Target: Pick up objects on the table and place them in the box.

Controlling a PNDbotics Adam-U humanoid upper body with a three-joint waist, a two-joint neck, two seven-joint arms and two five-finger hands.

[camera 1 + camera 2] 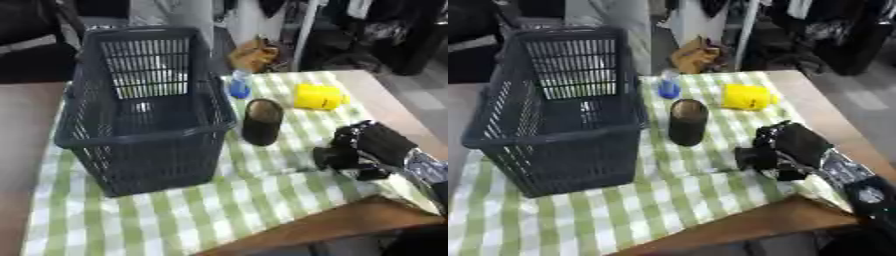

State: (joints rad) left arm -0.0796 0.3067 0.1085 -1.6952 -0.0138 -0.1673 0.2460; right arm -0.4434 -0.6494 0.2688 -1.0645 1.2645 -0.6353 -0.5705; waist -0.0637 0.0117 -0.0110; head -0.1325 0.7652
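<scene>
Left eye view: slatted plastic basket [140,125], checked cloth [262,200]

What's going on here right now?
The right hand hovers low over the checked cloth, fingers curled, apparently holding nothing. To its left lies a dark cylinder beside the dark blue basket. Behind are a yellow object and a small blue bottle. The left hand isn't visible.

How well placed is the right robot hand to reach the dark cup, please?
Probably well: the right robot hand lies on the cloth just right of the dark cup, with only bare cloth between them.
</scene>
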